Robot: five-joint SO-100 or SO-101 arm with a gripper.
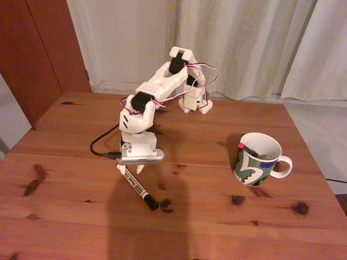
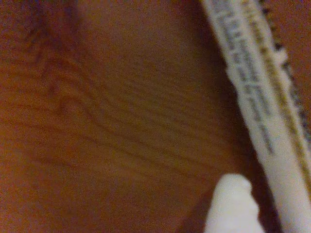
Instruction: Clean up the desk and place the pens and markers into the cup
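A white marker (image 1: 137,188) with a black cap lies slanted on the desk (image 1: 65,216), cap toward the front. My gripper (image 1: 130,170) hangs low over the marker's white back end, and its two fingers stand apart on either side, so it is open. In the wrist view the marker's printed barrel (image 2: 260,107) runs down the right side, with one white fingertip (image 2: 232,206) just left of it and close to the wood. The cup (image 1: 255,168) stands at the right, handle pointing right, and a black pen with a red end (image 1: 242,147) leans inside it.
The arm's base (image 1: 195,100) sits at the back middle of the desk. A black cable (image 1: 100,146) loops left of the gripper. Dark knots mark the planks. Bare wood lies between the marker and the cup. Curtains hang behind.
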